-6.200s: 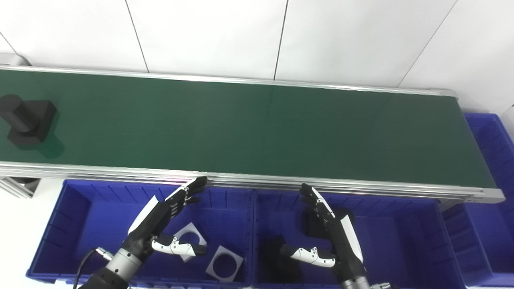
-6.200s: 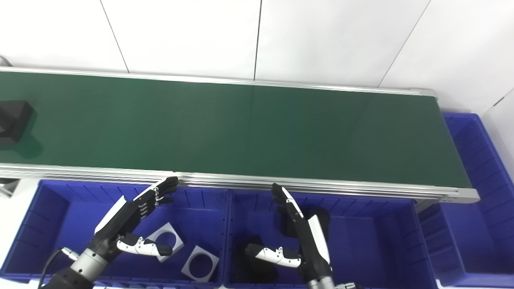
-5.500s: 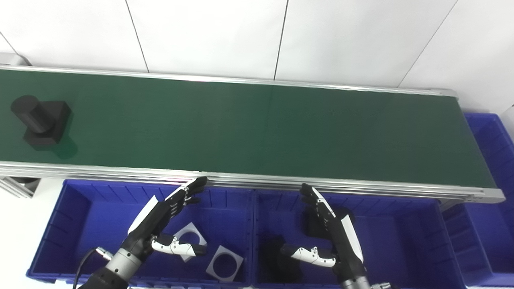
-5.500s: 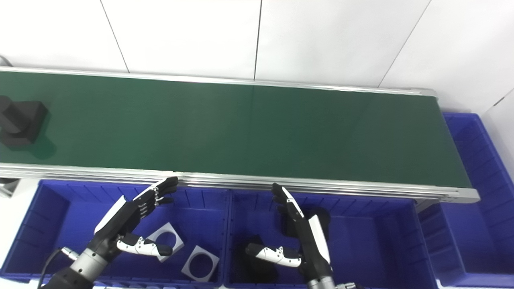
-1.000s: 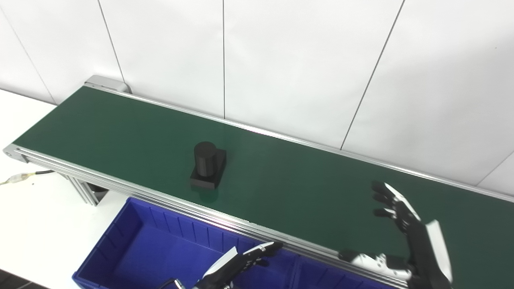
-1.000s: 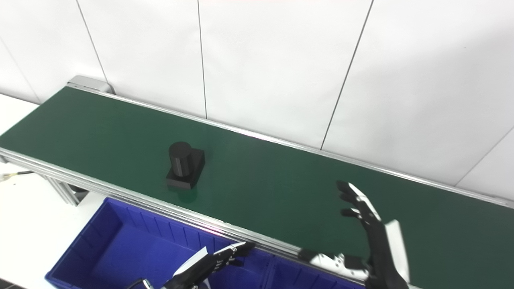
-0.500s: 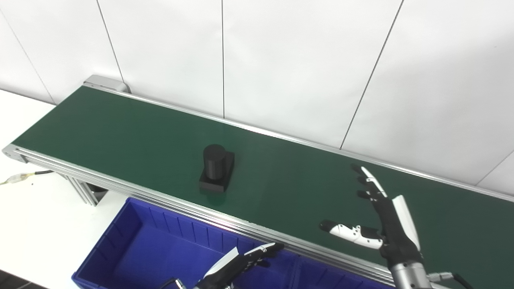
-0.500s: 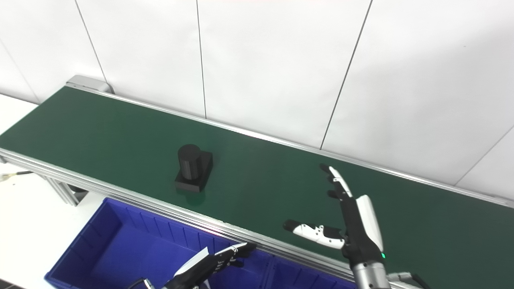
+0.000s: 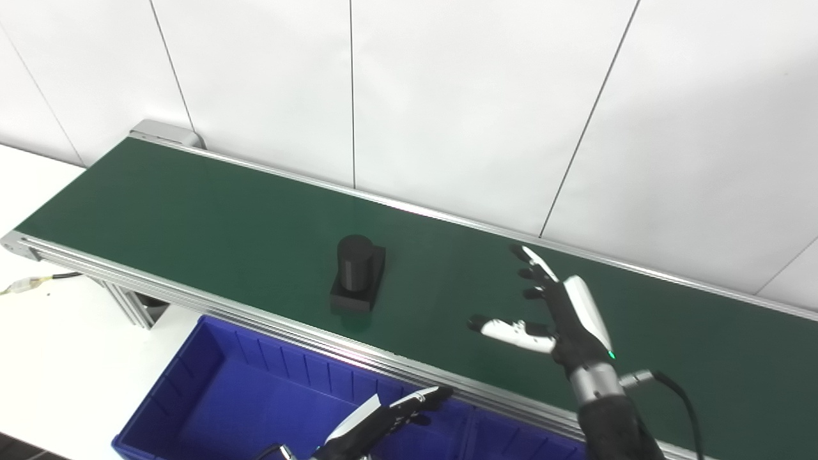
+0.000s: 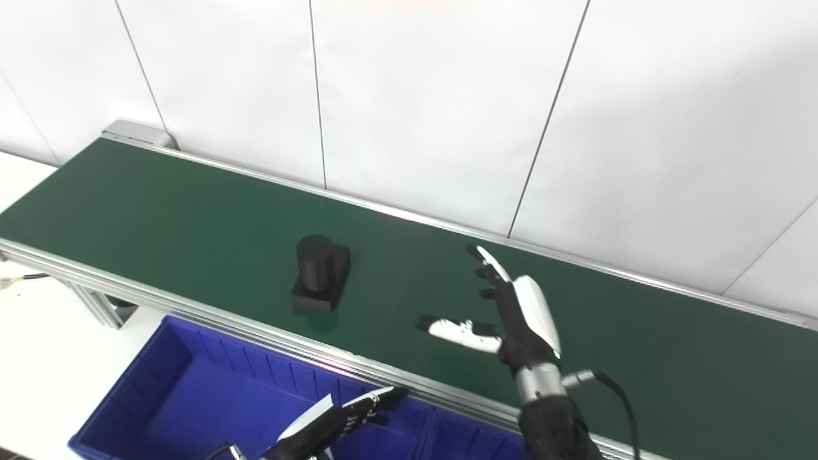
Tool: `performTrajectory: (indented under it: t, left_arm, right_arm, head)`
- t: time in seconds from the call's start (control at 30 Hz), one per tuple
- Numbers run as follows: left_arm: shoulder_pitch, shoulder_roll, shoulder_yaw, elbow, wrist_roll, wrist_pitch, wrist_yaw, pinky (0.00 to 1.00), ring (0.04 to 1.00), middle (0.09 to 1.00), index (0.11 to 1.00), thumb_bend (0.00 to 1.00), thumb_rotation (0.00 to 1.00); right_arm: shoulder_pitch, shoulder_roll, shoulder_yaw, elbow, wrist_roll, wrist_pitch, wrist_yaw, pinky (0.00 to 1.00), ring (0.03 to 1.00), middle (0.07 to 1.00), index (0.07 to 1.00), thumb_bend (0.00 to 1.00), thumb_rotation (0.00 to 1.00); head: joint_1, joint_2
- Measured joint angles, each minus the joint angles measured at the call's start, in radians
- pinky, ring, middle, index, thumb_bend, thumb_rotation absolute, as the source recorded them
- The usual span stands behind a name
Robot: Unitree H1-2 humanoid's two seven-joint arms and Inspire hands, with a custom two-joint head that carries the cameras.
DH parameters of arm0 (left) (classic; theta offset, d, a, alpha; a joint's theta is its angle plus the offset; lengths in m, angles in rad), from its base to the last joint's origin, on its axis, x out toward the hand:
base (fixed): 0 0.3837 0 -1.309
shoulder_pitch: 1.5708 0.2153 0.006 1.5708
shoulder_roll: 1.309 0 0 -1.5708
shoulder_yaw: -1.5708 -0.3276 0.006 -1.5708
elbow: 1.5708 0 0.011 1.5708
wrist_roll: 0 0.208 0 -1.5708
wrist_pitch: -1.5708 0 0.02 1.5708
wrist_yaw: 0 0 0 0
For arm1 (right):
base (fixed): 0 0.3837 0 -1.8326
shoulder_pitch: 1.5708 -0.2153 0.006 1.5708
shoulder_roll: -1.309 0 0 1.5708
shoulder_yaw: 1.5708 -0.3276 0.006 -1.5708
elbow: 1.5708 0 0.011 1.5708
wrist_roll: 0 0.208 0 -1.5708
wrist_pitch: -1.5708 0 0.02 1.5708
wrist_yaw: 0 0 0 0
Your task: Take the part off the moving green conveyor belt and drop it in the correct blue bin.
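A black part, an upright cylinder on a square base, rides the green conveyor belt near its middle. My right hand is open above the belt, fingers spread and thumb pointing left, about a hand's length to the right of the part and not touching it. My left hand is open and low over the blue bin in front of the belt, holding nothing. The same scene shows in the right eye view, with the part left of the right hand.
The belt's silver front rail runs between the bins and the belt. A white wall stands just behind the belt. A second blue bin shows partly at the bottom. A cable lies on the white table at left.
The part has ridden the belt to the right. My right hand has moved left and further over the belt, toward the part. My left hand has stayed in place.
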Motion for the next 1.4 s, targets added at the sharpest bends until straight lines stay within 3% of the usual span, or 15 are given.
performTrajectory:
  t: [0.67, 1.03, 1.4]
  left_arm:
    - [0.0, 0.001, -0.007, -0.002, -0.019, -0.001, 0.0, 0.83, 0.921, 0.953, 0.921, 1.0, 0.3]
    - [0.001, 0.001, -0.007, -0.002, -0.021, -0.002, 0.0, 0.84, 0.928, 0.959, 0.931, 1.0, 0.3]
    - [0.001, -0.001, -0.011, -0.002, -0.021, -0.002, 0.0, 0.85, 0.928, 0.951, 0.919, 1.0, 0.31]
  right_arm:
    - [-0.121, 0.054, 0.053, 0.262, -0.034, 0.0, -0.101, 0.71, 0.853, 0.923, 0.916, 0.9, 0.53]
    - [-0.214, 0.104, 0.096, 0.375, -0.023, -0.001, -0.112, 0.72, 0.864, 0.93, 0.906, 0.91, 0.52]
    - [-0.255, 0.109, 0.124, 0.465, -0.029, -0.001, -0.136, 0.74, 0.873, 0.929, 0.905, 0.89, 0.51]
  head:
    - [-0.005, 0.006]
    - [-0.012, 0.011]
    - [-0.012, 0.017]
